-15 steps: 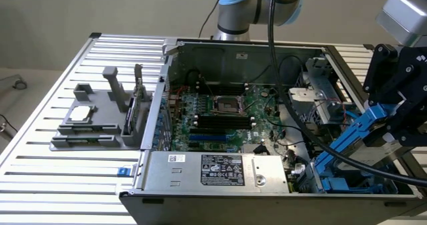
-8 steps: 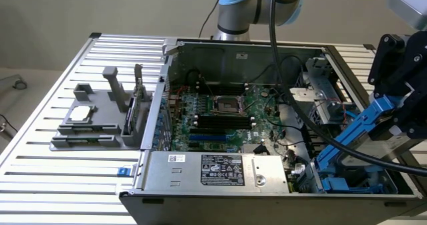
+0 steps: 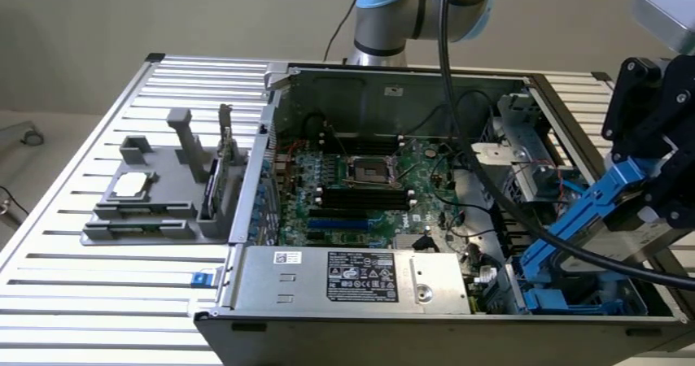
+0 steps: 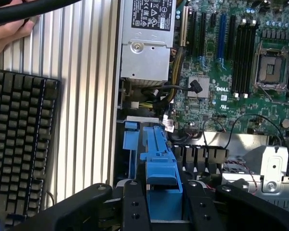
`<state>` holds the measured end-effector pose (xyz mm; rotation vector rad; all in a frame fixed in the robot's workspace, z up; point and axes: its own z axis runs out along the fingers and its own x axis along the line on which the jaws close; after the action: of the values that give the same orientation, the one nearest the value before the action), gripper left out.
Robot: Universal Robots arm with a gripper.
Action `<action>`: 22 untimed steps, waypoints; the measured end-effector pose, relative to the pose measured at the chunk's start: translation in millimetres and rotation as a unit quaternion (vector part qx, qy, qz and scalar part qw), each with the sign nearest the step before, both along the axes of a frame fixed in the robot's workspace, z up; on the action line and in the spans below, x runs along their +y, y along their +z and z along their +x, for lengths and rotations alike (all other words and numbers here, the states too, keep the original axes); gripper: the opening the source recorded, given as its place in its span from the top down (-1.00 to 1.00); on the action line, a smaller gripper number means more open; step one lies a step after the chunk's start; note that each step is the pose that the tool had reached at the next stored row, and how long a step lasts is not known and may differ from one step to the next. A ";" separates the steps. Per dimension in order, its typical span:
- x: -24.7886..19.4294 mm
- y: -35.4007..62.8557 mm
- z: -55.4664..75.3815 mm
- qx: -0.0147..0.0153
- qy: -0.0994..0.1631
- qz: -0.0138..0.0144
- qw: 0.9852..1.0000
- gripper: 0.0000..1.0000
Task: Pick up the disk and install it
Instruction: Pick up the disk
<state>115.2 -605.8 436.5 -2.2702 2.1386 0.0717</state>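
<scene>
Your end effector [image 3: 649,195] is clamped on the disk [image 3: 595,206], holding it tilted above the blue bay [image 3: 565,301] of the case [image 3: 434,337], at the exterior view's right. That slant likely matches the bay's entry.

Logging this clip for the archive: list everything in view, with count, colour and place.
table: one, silver slatted, beneath everything
computer case: one, grey, open, on the table
motherboard: one, green, inside the case
power supply: one, silver, inside the case
fixture: one, grey, exterior view's left of case
chip: one, silver, on the fixture
keyboard: one, black, on the table
disk: one, blue-framed, tilted, exterior view's right
cable: one, black, across the case
person's hand: one, near the keyboard
arm: one, grey-blue, behind the case
end effector: one, black, shut on the disk
</scene>
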 end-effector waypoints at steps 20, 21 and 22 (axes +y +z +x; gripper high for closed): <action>-1.9 -6.4 -9.1 -0.011 0.000 -0.001 1.000 0.35; -1.7 -7.0 -9.9 -0.012 0.000 -0.001 1.000 0.35; -1.2 -7.3 -10.3 -0.013 0.000 -0.001 1.000 0.35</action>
<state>104.9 -607.0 429.2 -2.2596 2.1265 0.0403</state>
